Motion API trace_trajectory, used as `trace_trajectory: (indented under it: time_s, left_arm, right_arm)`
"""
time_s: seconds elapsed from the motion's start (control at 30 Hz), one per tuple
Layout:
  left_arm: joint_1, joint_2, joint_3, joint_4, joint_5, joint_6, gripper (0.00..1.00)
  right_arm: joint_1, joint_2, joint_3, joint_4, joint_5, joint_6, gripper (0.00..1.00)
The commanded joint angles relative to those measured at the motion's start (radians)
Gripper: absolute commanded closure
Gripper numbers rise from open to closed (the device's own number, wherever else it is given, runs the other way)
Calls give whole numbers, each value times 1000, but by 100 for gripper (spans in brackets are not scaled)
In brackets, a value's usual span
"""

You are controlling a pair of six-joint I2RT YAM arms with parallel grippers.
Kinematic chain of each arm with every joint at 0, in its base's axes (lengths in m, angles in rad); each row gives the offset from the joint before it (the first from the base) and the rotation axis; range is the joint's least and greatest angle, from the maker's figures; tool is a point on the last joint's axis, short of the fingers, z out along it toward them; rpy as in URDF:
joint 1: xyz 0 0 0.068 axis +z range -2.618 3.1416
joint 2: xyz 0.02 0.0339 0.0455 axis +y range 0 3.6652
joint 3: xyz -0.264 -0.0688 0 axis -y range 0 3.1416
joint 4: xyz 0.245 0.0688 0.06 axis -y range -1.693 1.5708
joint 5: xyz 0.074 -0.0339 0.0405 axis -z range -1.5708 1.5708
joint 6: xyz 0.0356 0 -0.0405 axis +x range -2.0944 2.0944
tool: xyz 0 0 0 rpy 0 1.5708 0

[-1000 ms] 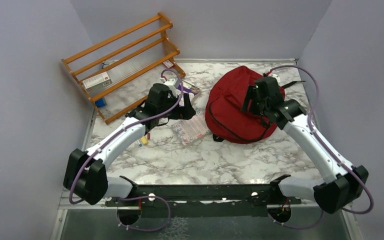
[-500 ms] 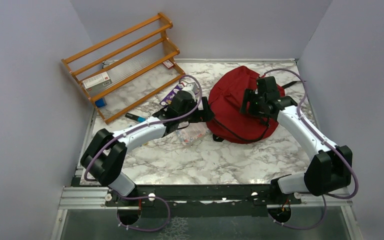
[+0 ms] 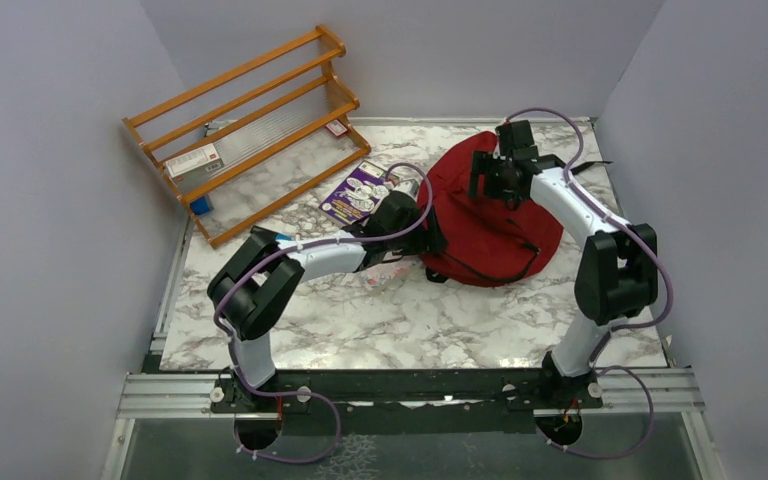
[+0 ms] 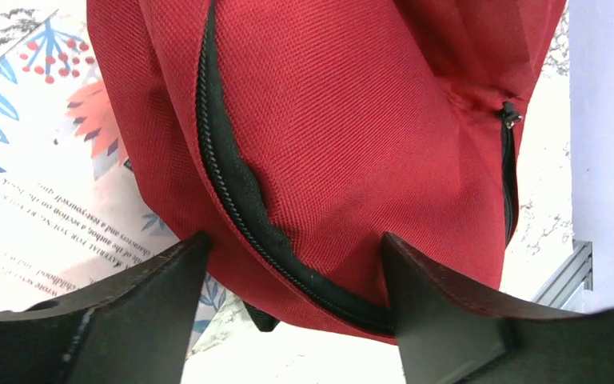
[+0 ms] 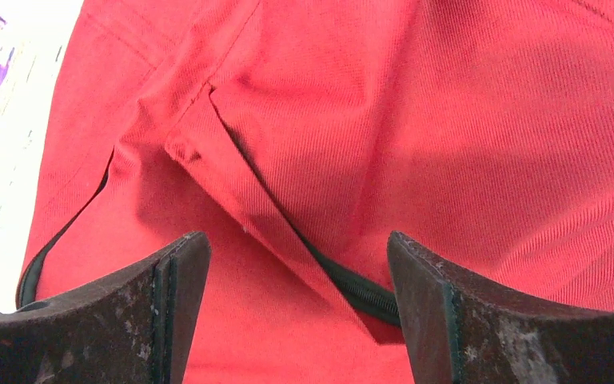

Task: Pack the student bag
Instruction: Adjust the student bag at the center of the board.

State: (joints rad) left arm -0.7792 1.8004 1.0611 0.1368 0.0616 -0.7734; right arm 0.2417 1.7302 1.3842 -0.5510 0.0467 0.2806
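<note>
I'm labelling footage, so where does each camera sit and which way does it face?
Top external: above and behind the bases, looking down on the table; left arm, right arm show.
Left wrist: on the left arm, facing the student bag's zipper past its open left claw.
Right wrist: on the right arm, facing red bag fabric past its open right claw.
Shared: all see the student bag.

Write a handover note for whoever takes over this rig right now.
Bag: lying right of centre; zipper looks closed where visible.
Left gripper: open, over the zipper, holding nothing.
Right gripper: open, over the bag's far side, holding nothing.
Books: purple one left of the bag; floral one at its left edge.
Done: nothing visibly packed.
Left: open the bag, load the books, zip up.
</note>
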Motion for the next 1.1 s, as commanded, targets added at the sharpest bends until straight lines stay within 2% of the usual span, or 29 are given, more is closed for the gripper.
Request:
trace_trajectory:
  time_s: [0.0, 0.13, 0.33, 0.5, 0.67, 0.73, 0.87, 1.0, 1.07]
  left_arm:
    - [-1, 26, 65, 16, 54, 37, 26]
    - [-2, 54, 79, 24, 121, 66, 34]
    - [-7, 80, 89, 6, 179, 113, 52]
    - [-8, 68, 93, -19, 169, 139, 64]
    - [-7, 66, 126, -66, 176, 174, 79]
    - [-7, 62, 133, -79, 179, 189, 86]
    - [-7, 57, 164, -122, 180, 231, 95]
    - [-7, 48, 226, -190, 170, 290, 98]
    - [-4, 47, 280, -241, 164, 331, 99]
  right_arm:
    - [-24, 74, 95, 38, -22, -4, 14]
    - [-30, 125, 171, 38, 104, 72, 13]
    - [-65, 206, 236, 44, 141, 194, 13]
    - [-139, 270, 242, 119, -25, 278, 15]
    - [-186, 307, 222, 262, -264, 280, 22]
    - [-201, 309, 207, 319, -350, 278, 29]
    - [-224, 311, 201, 353, -430, 292, 54]
    - [-236, 257, 177, 351, -398, 279, 83]
    - [-248, 201, 147, 357, -353, 265, 92]
